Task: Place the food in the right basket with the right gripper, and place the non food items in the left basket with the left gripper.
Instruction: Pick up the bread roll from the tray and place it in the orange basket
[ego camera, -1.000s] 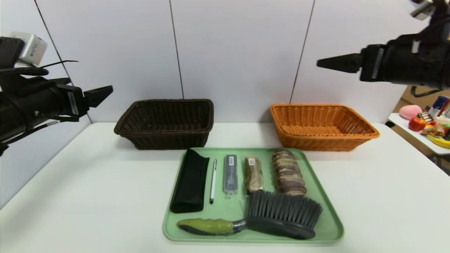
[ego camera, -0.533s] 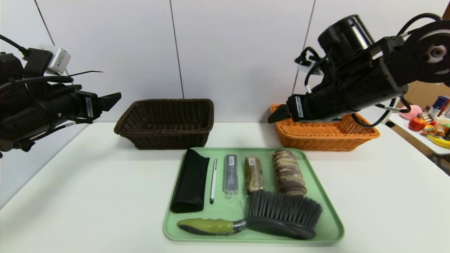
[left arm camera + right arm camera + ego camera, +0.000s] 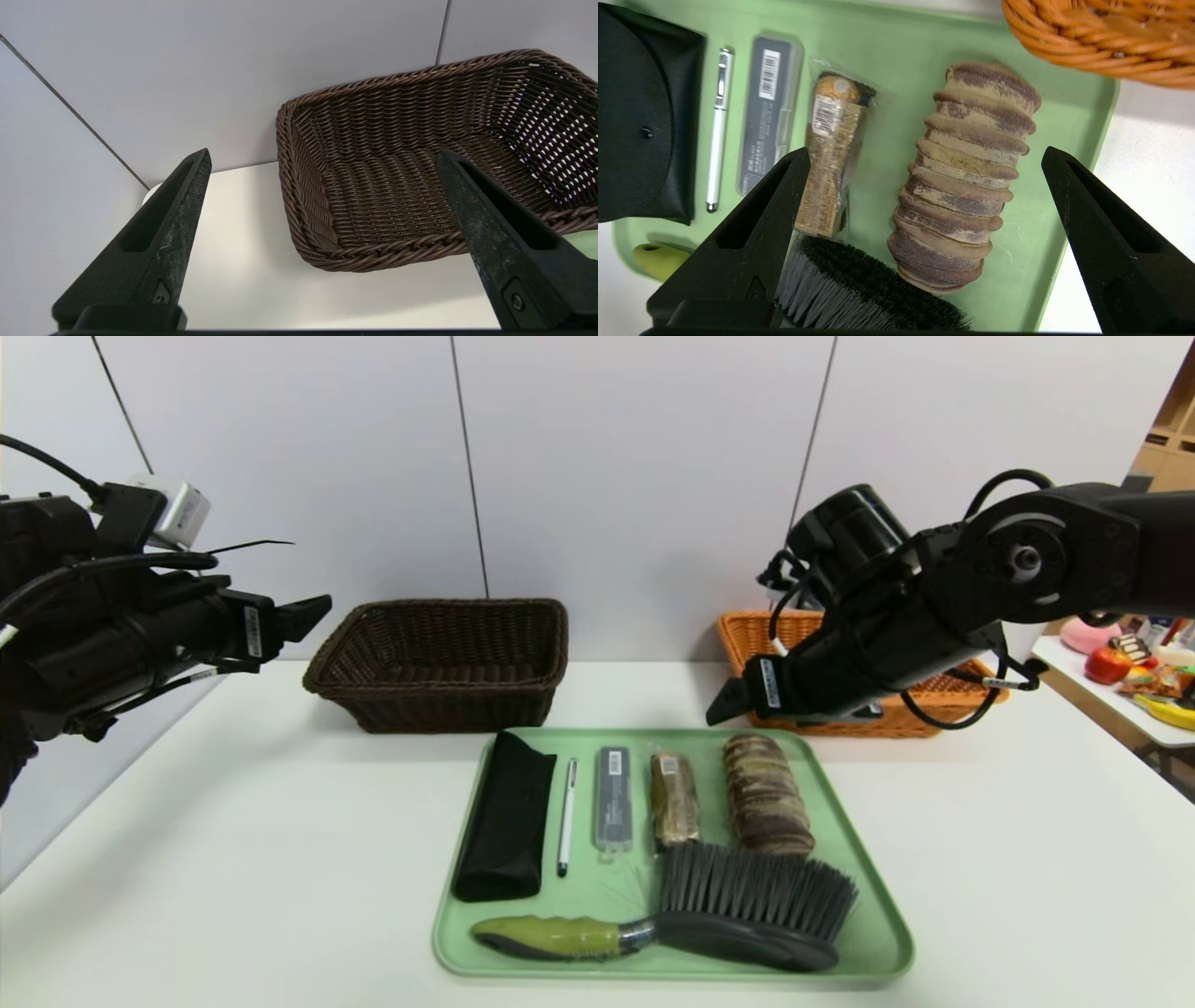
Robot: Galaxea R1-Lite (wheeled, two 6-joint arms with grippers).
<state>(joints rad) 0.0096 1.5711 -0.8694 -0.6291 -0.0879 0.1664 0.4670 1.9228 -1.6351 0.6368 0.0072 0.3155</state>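
1. Ridged brown bread loaf (image 3: 766,794) lies on the green tray (image 3: 873,915), right-hand side, lengthwise; nothing grips it.
2. Wrapped snack bar (image 3: 673,798) just left of the loaf, also on the tray, apart from it.
3. Grey clear case (image 3: 612,798), white pen (image 3: 566,816) and black pouch (image 3: 504,817) line up further left on the tray, side by side.
4. Brush (image 3: 709,915) lies across the tray's near edge, green handle to the left, dark bristles up against the near ends of the loaf and snack bar.
5. Right gripper (image 3: 726,702) hovers above the tray's far right corner, in front of the orange basket (image 3: 971,689); jaws spread wide, empty. In the right wrist view the loaf (image 3: 964,179) sits between the two fingers (image 3: 752,238), below them, no contact.
6. Orange basket stands behind the tray on the right; dark brown basket (image 3: 439,665) behind it on the left, both on the white table (image 3: 233,821).
7. Left gripper (image 3: 313,609) held in the air left of the brown basket, clear of the table; jaws wide, empty, basket (image 3: 420,163) seen beyond them in the left wrist view.
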